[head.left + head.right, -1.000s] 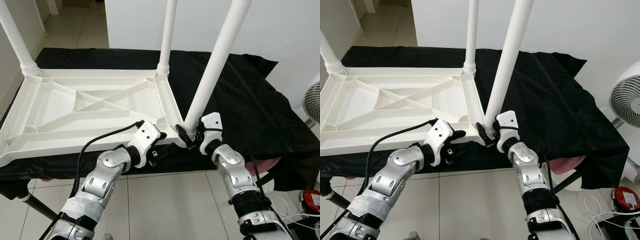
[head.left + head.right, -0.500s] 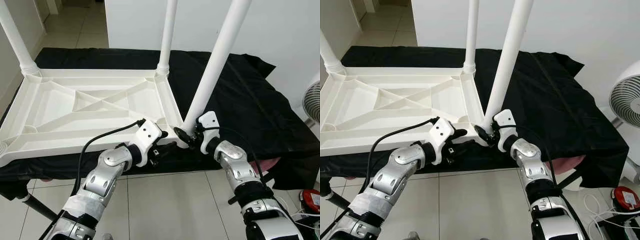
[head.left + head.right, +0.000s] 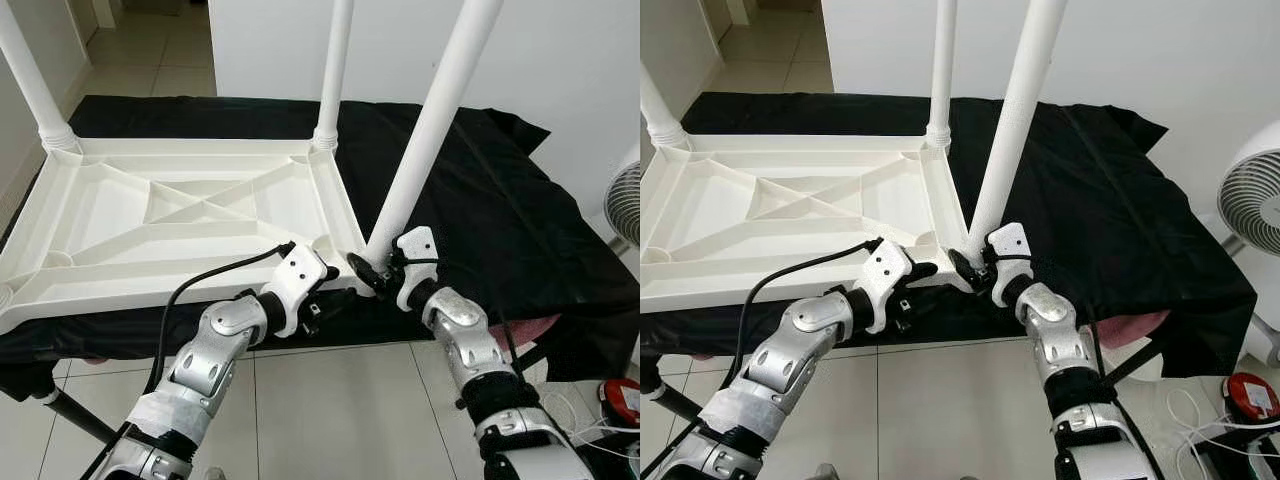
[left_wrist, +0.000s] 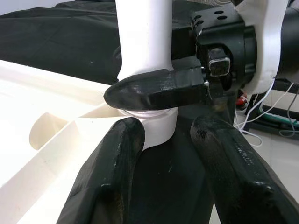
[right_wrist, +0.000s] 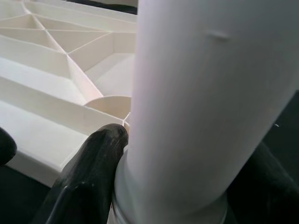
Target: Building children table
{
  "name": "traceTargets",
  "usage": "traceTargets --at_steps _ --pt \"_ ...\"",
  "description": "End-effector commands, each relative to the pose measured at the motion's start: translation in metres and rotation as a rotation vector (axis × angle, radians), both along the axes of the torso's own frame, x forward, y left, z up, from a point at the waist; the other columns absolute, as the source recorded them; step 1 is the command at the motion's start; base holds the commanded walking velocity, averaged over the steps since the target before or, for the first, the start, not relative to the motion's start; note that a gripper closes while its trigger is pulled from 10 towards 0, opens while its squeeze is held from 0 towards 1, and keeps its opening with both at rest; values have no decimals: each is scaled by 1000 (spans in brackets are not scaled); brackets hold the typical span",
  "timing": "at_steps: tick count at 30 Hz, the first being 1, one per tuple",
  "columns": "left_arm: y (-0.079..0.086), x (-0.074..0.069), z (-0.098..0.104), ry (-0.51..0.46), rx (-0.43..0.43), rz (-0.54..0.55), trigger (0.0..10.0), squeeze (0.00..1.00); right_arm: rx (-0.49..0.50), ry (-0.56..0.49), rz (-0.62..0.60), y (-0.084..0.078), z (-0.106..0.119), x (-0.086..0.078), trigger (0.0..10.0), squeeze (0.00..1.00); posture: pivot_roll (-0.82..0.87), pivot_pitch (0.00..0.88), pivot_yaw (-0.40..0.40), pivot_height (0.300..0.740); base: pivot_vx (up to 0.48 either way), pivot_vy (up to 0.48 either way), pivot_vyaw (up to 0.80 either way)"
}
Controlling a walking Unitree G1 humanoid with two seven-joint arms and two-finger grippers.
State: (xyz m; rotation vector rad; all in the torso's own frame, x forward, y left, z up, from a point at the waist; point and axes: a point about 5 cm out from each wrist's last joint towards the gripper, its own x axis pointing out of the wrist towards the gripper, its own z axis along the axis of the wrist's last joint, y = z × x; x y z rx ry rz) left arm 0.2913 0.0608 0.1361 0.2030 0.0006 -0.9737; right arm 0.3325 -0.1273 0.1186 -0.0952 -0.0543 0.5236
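Observation:
The white table top (image 3: 180, 150) lies upside down on a black cloth (image 3: 480, 200). Two white legs stand upright at its far corners (image 3: 325, 130) (image 3: 45, 125). A third leg (image 3: 425, 130) leans to the right, its base at the near right corner. My right gripper (image 3: 372, 272) is shut on that base; one of its fingers (image 5: 88, 172) presses against the leg (image 5: 205, 93). My left gripper (image 3: 325, 300) is open at the same corner. Its fingers (image 4: 107, 186) stand on either side of the leg base (image 4: 145, 70), below the right gripper's finger (image 4: 159, 91).
A white fan (image 3: 1250, 200) stands at the right. A red object (image 3: 1252, 395) and white cables lie on the tiled floor below it. A white wall rises behind the cloth-covered surface, and a black cable (image 3: 200, 280) runs along my left arm.
My right gripper has shifted the leg's base slightly left, closer to the near right corner. My left gripper has stayed at that corner.

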Motion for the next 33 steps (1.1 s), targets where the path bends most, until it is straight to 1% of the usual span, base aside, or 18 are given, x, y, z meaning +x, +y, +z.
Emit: traceTargets --at_steps 1,3,4,5,6,7,9,13,15,16,19,21,22,28,30,33 --pt "-1 -1 -3 15 -12 2 10000 0 40 45 -88 1 -9 -4 10000 0 14 0 -73 740 0 0 0" --pt "1 0 -3 18 -19 10 10000 0 90 65 -187 2 -12 -5 10000 0 12 0 -73 740 0 0 0" --pt "1 0 -3 18 -19 10 10000 0 90 65 -187 2 -12 -5 10000 0 12 0 -73 740 0 0 0" --pt "1 0 -3 17 -19 10 10000 0 103 71 -219 1 -12 -6 10000 0 13 0 -75 740 0 0 0" --pt "2 0 -3 13 -16 10 10000 0 136 65 -327 4 -12 -9 10000 0 11 0 -76 740 0 0 0" --pt "2 0 -3 13 -16 10 10000 0 136 65 -327 4 -12 -9 10000 0 11 0 -76 740 0 0 0" --pt "3 1 -2 9 -12 11 10000 0 159 68 -394 7 -13 -13 10000 0 13 0 -81 740 0 0 0" --pt "3 2 -2 5 -11 15 10000 0 178 67 -422 13 -13 -16 10000 0 12 0 -83 740 0 0 0" --pt "5 3 0 -3 -16 24 10000 0 190 59 -425 21 -12 -21 10000 0 12 0 -85 740 0 0 0" --pt "6 4 1 -6 -21 31 10000 0 172 53 -418 26 -12 -23 10000 0 10 0 -86 740 0 0 0" --pt "7 6 2 -9 -26 37 10000 0 145 40 -408 31 -11 -25 10000 0 9 0 -88 740 0 0 0" --pt "7 6 3 -11 -27 39 10000 0 139 36 -404 31 -10 -26 10000 0 9 0 -88 740 0 0 0" --pt "7 7 3 -13 -27 40 10000 0 141 36 -412 26 -10 -25 10000 1000 11 0 -86 740 0 0 0" --pt "9 7 3 -16 -18 40 10000 0 162 14 -388 19 -4 -22 10000 1000 18 0 -82 740 0 0 0" --pt "10 6 3 -18 -12 39 10000 0 154 -25 -378 14 2 -20 10000 1000 19 0 -80 740 0 0 0" --pt "10 6 3 -18 -9 38 10000 0 161 -45 -353 10 6 -17 10000 1000 20 0 -79 740 0 0 0"
